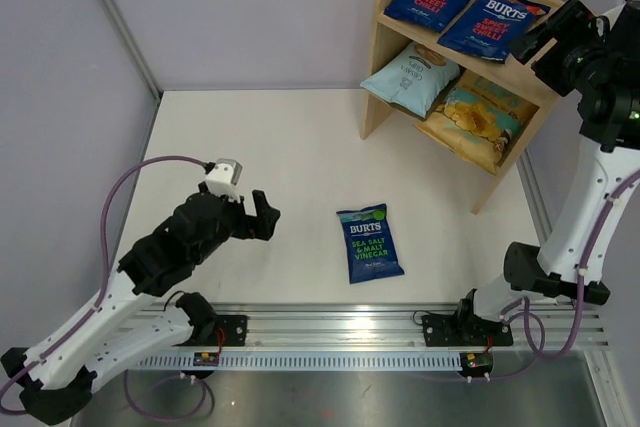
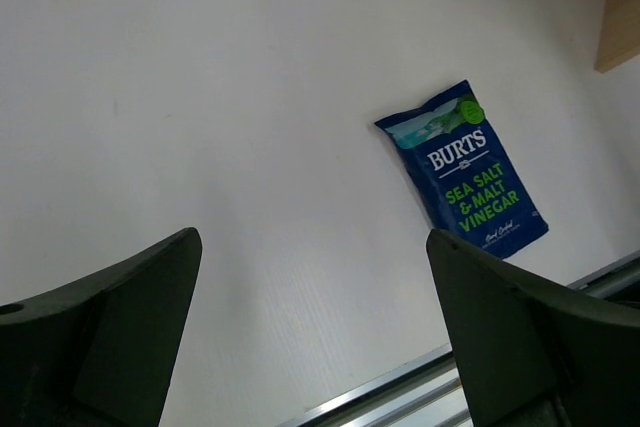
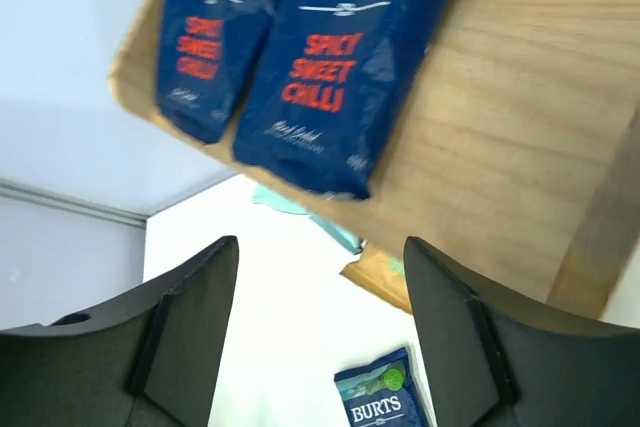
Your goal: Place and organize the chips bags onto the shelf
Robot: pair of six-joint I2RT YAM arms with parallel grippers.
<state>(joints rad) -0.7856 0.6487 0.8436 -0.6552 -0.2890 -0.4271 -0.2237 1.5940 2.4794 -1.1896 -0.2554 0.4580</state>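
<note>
Last bag: green-lettered Burts bag (image 1: 370, 243), flat on the table (image 1: 250, 147), lower centre of top view; the other four are on the shelf (image 1: 378, 67).
Left gripper (image 1: 266, 219): jaws wide apart, empty. The bag lies to its right in top view.
Bag long axis: near vertical in top view, crosswise to that approach line.
Right gripper (image 1: 535, 42): jaws spread, empty, at the shelf's top tier, upper right.
Nearer arm: left, by judgement.
Free slot: bare wood on the top tier, right half of right wrist view.
</note>
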